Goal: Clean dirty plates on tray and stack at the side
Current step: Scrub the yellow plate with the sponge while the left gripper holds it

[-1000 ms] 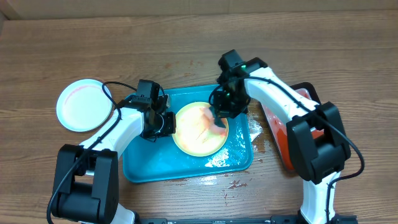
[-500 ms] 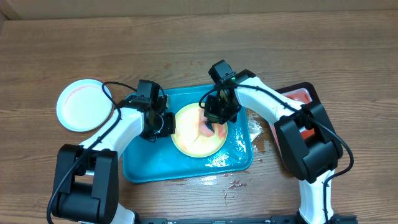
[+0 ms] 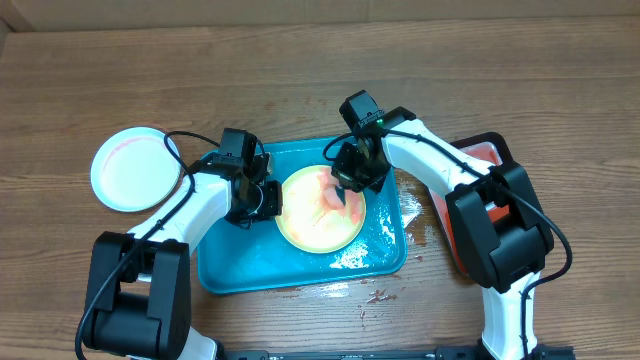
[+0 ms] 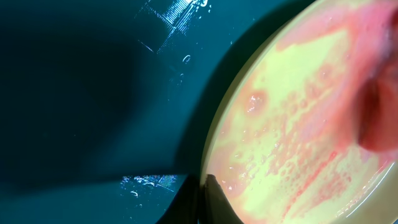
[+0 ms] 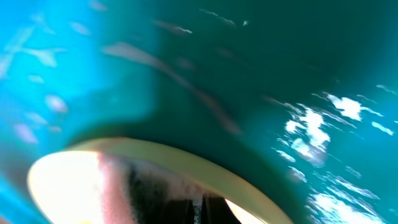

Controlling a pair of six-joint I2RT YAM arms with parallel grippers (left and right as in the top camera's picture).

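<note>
While you look down from overhead, the wooden table [image 3: 560, 80] fills the view and the tray [image 3: 225, 255] lies at its middle, close to the near edge. The tray's floor is wet, with bright glints and a patch of foam at its near right corner. One yellow plate [image 3: 315, 228] lies flat in the tray, right of centre, its face streaked with red and pink sauce. A black tray [image 3: 498, 142] holding red liquid sits just right of the tray, partly behind your right arm. Well to the left, a pale plate [image 3: 135, 168] rests alone on the bare table, apart from the tray. Your left gripper [image 3: 268, 200] sits at the yellow plate's left rim, and in the wrist view its fingers [image 4: 214, 202] are pinched together on that rim. Your right gripper [image 3: 347, 188] is down on the plate's upper right part over a red smear. Its wrist view is blurred, so though the gripper is shut, you cannot tell whether it holds anything.
</note>
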